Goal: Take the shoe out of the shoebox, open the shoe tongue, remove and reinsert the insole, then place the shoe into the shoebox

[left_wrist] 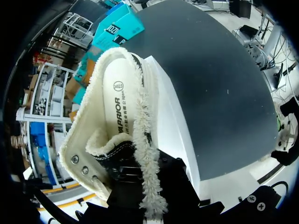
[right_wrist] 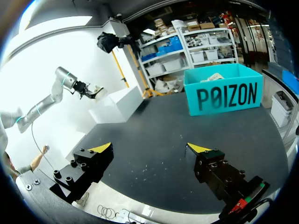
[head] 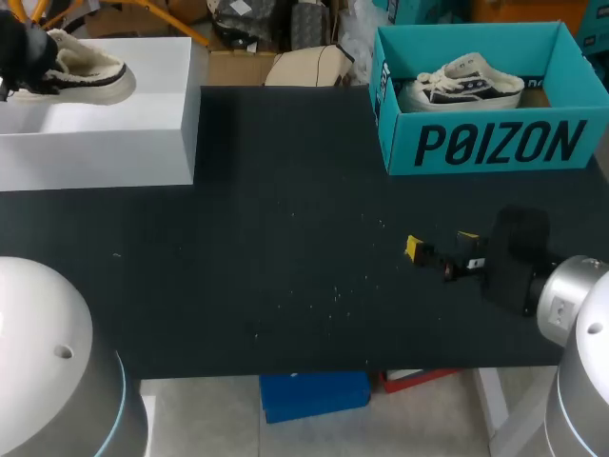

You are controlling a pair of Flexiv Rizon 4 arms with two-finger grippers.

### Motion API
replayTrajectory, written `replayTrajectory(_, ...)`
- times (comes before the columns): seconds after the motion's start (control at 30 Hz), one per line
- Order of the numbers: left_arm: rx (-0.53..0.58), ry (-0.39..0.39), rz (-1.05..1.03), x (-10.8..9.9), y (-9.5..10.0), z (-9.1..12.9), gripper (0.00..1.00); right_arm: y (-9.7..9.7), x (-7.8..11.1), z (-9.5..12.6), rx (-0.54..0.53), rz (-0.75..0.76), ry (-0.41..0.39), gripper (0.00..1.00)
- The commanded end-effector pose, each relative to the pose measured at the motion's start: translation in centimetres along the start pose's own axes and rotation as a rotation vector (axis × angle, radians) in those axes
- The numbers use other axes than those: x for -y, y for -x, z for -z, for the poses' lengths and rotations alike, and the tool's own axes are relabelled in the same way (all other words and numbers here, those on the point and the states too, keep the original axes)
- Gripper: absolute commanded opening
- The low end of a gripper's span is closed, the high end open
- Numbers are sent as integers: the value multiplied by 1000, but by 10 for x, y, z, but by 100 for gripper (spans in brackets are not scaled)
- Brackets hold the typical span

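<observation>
Cream fleece-lined shoe at left gripper, worktop's far-left corner, hold cannot be told; right gripper wide open, empty, so lowering the shoe into the white box probably next, needing only the left arm.

Fluffy fleece lining in shoe; matt table; smooth cardboard shoebox.

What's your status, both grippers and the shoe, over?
Right gripper open, empty, above the table. Left gripper at fleece-lined shoe over white box, grip hidden. Teal shoebox holds another shoe; nothing in the way.
</observation>
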State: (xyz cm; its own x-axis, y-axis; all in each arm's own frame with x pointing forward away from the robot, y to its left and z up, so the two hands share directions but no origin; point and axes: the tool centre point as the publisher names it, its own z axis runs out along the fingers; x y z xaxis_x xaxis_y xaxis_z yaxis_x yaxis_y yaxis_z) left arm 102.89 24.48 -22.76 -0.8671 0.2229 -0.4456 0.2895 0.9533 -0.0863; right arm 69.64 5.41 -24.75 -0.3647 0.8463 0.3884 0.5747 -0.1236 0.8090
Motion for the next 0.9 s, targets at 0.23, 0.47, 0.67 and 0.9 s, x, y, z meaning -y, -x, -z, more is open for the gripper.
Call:
replayTrajectory(0.23,-95,-3,31,4,3,-64,0,-2,2,-1,4,-1,6,100)
replayTrajectory(0.47,-131,6,64,18,-33,-72,0,-2,2,-1,4,-1,6,100)
replayTrajectory(0.67,-156,9,99,19,-59,-81,0,-2,2,-1,4,-1,6,100)
replayTrajectory(0.9,-155,11,118,20,-68,-84,0,-2,2,-1,4,-1,6,100)
